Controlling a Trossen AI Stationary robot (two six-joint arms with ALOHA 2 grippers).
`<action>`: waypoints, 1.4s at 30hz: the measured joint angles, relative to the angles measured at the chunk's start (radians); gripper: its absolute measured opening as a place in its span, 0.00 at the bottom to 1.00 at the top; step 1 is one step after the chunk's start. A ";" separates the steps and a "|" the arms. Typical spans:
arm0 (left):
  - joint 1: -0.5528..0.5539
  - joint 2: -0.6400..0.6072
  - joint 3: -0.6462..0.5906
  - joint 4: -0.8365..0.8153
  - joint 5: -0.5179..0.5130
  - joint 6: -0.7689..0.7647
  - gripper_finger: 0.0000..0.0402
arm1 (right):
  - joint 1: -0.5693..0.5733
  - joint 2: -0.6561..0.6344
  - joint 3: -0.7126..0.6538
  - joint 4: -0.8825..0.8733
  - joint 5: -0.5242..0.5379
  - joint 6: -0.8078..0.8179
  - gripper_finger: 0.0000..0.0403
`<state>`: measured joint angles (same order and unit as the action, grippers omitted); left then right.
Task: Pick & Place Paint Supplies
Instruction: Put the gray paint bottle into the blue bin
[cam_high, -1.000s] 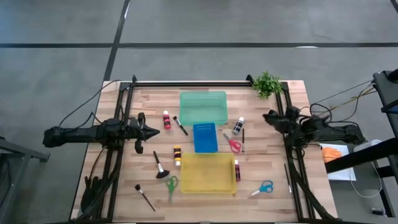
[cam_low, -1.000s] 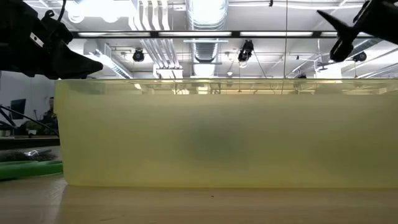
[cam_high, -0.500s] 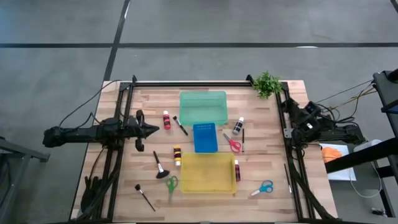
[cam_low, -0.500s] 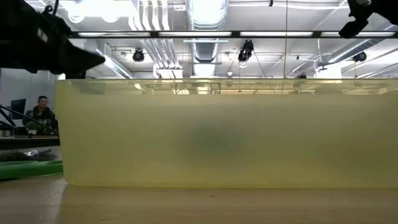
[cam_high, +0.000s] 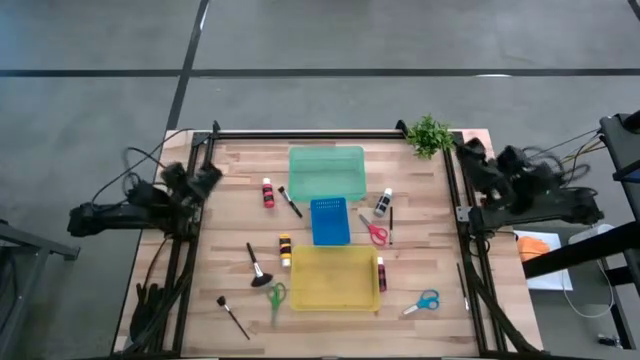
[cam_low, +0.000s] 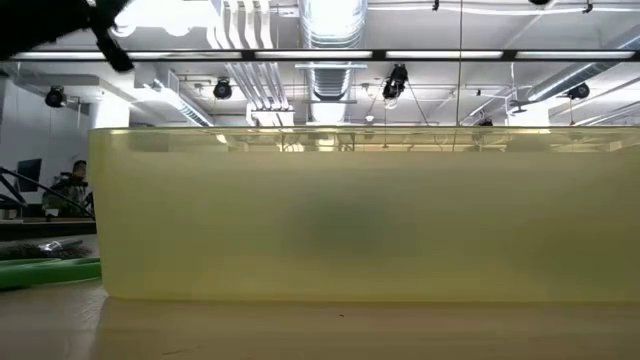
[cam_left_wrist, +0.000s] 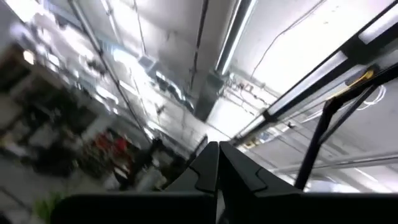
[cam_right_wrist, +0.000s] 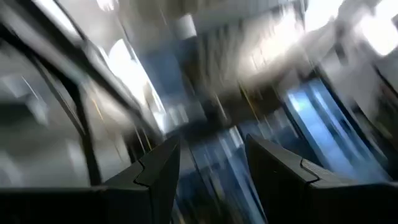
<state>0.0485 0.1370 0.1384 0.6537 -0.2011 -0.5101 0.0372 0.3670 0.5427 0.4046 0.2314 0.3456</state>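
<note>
Wrist views: left tool (cam_left_wrist: 217, 163) closed, right tool (cam_right_wrist: 210, 162) parted

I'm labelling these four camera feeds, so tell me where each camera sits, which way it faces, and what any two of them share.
High view: above the table, looking straight down; both arms show at the edges, the left gripper and right gripper pulled back.
Low view: at table height, facing the yellow tray and the room behind; a bit of dark arm at the top left.
Left wrist view: tilted at the ceiling; its fingers shut.
Right wrist view: also tilted up; its fingers apart.
Shared: the high and low views both show the yellow tray.
</note>
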 joint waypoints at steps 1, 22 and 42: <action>0.000 0.014 0.045 -0.041 -0.003 0.041 0.07 | 0.000 0.035 0.083 -0.165 0.001 0.017 0.45; -0.006 0.718 1.223 -1.169 0.010 0.569 0.46 | 0.092 0.533 0.823 -1.641 -0.426 0.386 0.45; -0.006 0.805 1.347 -1.280 -0.016 0.583 0.38 | 0.523 0.690 0.552 -1.216 -0.289 0.752 0.45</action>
<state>0.0429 0.9420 1.4857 -0.6262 -0.2171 0.0729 0.5602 1.0567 1.0949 -0.8116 -0.0577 1.0974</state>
